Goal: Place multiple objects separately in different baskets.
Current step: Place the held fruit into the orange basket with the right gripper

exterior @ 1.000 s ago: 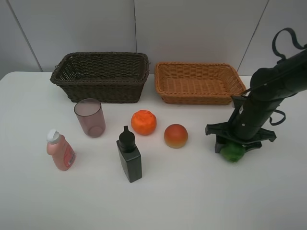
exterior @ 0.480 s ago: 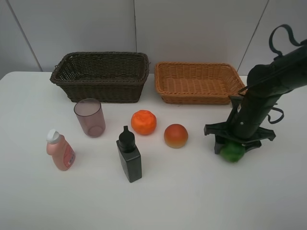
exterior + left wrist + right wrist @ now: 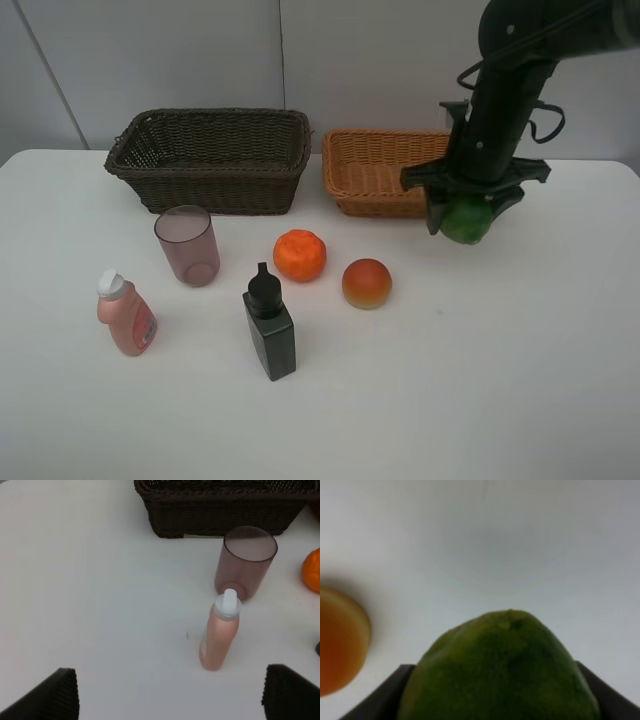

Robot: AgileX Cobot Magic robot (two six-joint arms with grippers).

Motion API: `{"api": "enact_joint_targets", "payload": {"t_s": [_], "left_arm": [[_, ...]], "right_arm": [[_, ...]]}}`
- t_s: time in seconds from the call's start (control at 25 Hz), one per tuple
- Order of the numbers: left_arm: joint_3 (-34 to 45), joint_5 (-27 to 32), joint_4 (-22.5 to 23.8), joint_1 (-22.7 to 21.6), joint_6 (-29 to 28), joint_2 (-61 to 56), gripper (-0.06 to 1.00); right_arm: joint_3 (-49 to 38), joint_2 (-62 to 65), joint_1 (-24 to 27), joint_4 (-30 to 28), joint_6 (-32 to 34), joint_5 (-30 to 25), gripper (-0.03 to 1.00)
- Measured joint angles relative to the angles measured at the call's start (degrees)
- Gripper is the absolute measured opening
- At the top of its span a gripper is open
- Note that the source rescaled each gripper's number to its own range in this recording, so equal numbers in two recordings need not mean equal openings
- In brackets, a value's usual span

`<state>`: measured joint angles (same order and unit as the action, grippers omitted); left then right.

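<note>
My right gripper [image 3: 466,222] is shut on the green round fruit [image 3: 465,219] and holds it in the air by the front right corner of the light orange-tan basket [image 3: 385,175]. The fruit shows in the lower middle of the right wrist view [image 3: 500,670]. The dark brown basket [image 3: 212,158] stands at the back left. On the table are the mauve cup [image 3: 187,245], pink white-capped bottle [image 3: 126,314], black square bottle [image 3: 269,324], tangerine [image 3: 300,255] and peach-like fruit [image 3: 367,283]. My left gripper [image 3: 170,695] is open, short of the pink bottle [image 3: 220,630] and the cup [image 3: 246,560].
The white table [image 3: 480,380] ends at a pale wall behind the baskets. The peach-like fruit shows blurred at the edge of the right wrist view [image 3: 337,640]. The tangerine [image 3: 312,570] and the dark basket [image 3: 220,505] show in the left wrist view.
My right gripper has lifted the green fruit off the table and carried it up and back toward the light basket. Nothing else has moved.
</note>
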<state>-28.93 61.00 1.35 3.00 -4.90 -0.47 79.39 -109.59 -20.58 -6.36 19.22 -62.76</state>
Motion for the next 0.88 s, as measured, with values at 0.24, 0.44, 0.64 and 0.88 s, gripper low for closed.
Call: {"api": "enact_joint_targets", "payload": {"t_s": [0.24, 0.44, 0.64, 0.88], "left_arm": [[0.0, 0.0, 0.0, 0.0, 0.0, 0.0, 0.96], [0.0, 0.0, 0.0, 0.0, 0.0, 0.0, 0.96], [0.0, 0.0, 0.0, 0.0, 0.0, 0.0, 0.96], [0.0, 0.0, 0.0, 0.0, 0.0, 0.0, 0.96]], "right_arm": [[16.19, -7.8, 0.0, -0.64, -0.8, -4.47, 0.38], [28.04, -13.99, 0.0, -1.66, -1.76, -4.03, 0.38], [32.08, -17.92, 0.0, -1.6, -2.15, 2.63, 0.38], [32.14, -22.0, 0.0, -1.59, -2.15, 11.2, 0.38]]}}
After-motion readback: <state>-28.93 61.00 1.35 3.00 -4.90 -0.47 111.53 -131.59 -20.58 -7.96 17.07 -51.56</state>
